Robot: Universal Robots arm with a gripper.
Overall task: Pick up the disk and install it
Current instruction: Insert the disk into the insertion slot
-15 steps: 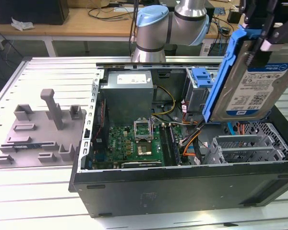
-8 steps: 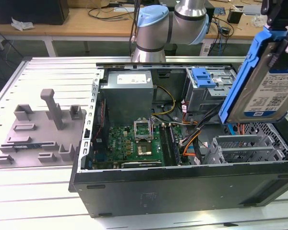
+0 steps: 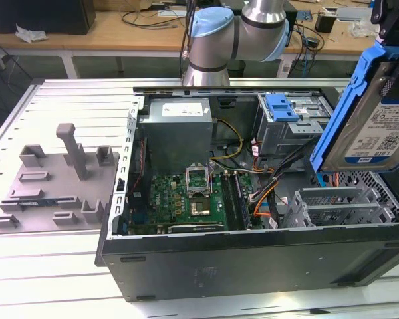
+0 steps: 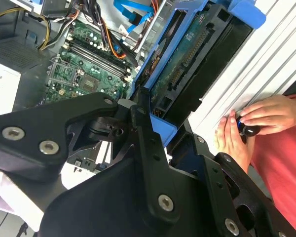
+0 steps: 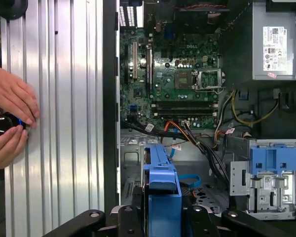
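Observation:
The disk (image 3: 367, 126), a silver-grey drive with a white-and-blue label in a bright blue carrier frame, hangs tilted above the open computer case (image 3: 253, 262) at the exterior view's right. My gripper (image 3: 394, 50) holds its upper end. In the second wrist view the black fingers (image 4: 140, 116) clamp the blue frame, and the disk (image 4: 187, 64) shows its underside and connector. In the first wrist view the disk (image 5: 163, 192) appears edge-on, rising from the gripper (image 5: 163, 224) over the case's interior.
A metal drive cage with a blue latch piece (image 3: 282, 106) (image 5: 266, 165) sits at the case's back right, beside cables and the motherboard (image 3: 193, 199). A grey fixture (image 3: 53, 179) lies on the ribbed table. A person's hands (image 5: 10, 116) (image 4: 246, 126) rest on the table holding a small black knob.

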